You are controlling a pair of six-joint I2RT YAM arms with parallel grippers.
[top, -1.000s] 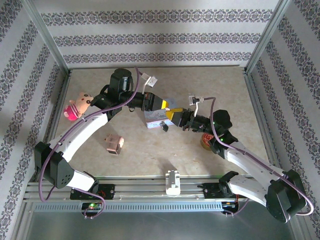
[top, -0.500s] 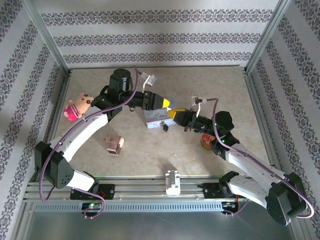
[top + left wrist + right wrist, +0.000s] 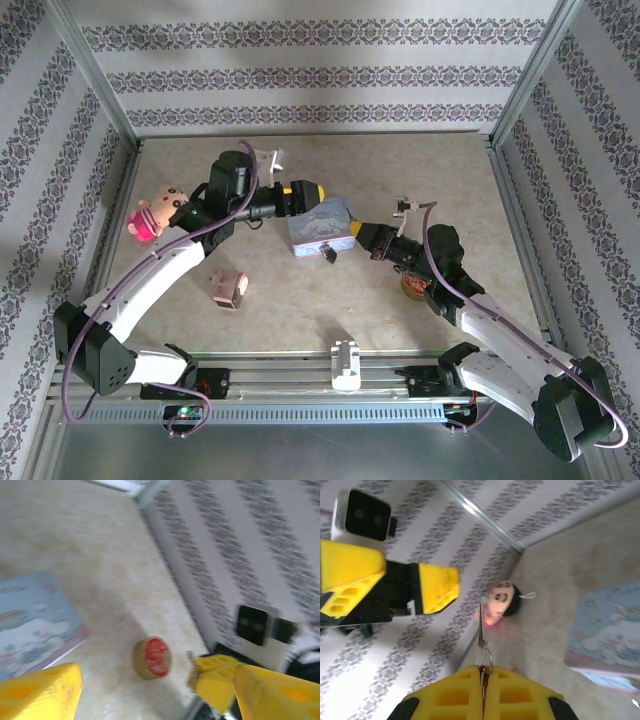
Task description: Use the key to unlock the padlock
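plainly, the right gripper (image 3: 482, 677) pinches the key (image 3: 481, 641); the left gripper (image 3: 152, 692) gapes apart.

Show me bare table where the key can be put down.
Free: the far right corner of the table, and the near middle between the small pink toy and round can. Crowded around the tin box and padlock.
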